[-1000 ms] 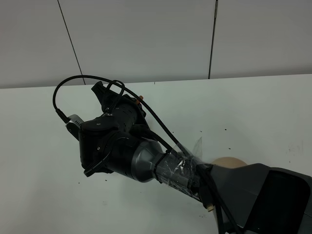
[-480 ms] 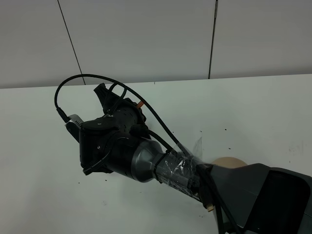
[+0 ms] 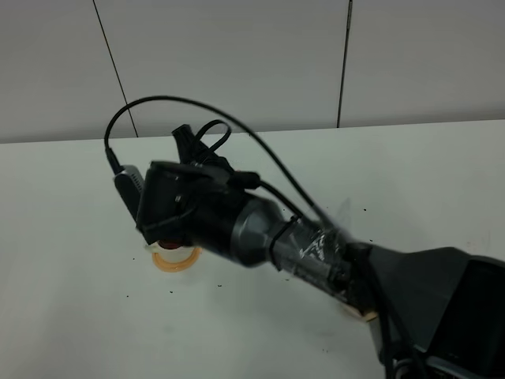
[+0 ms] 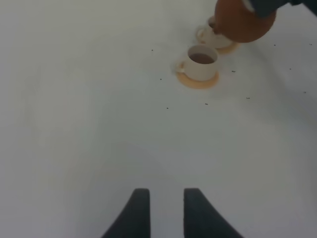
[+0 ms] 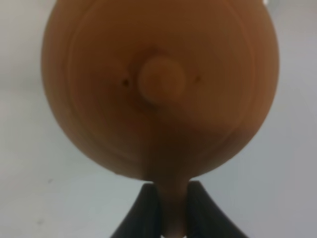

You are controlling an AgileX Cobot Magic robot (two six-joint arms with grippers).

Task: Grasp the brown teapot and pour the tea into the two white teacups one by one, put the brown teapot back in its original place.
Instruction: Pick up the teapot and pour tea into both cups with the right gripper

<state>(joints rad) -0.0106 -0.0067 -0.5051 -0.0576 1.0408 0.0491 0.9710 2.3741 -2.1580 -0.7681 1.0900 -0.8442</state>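
Since the earlier frame, the right arm (image 3: pixel 260 233) has been swung rightward and an orange round coaster (image 3: pixel 175 259) has been exposed below it. Item: one round reddish-brown clay teapot (image 5: pixel 160 87) with domed, knobbed lid, held above the worktop (image 4: pixel 89 99), its handle clamped between the right gripper (image 5: pixel 168 206) jaws. Two cream-white cylindrical teacups are counted: nearer teacup (image 4: pixel 201 62), containing dark tea (image 4: pixel 202 58), on its own orange coaster; farther teacup (image 4: pixel 209 35), partly hidden beneath the teapot. Left gripper (image 4: pixel 166 213) jaws are parted, empty.
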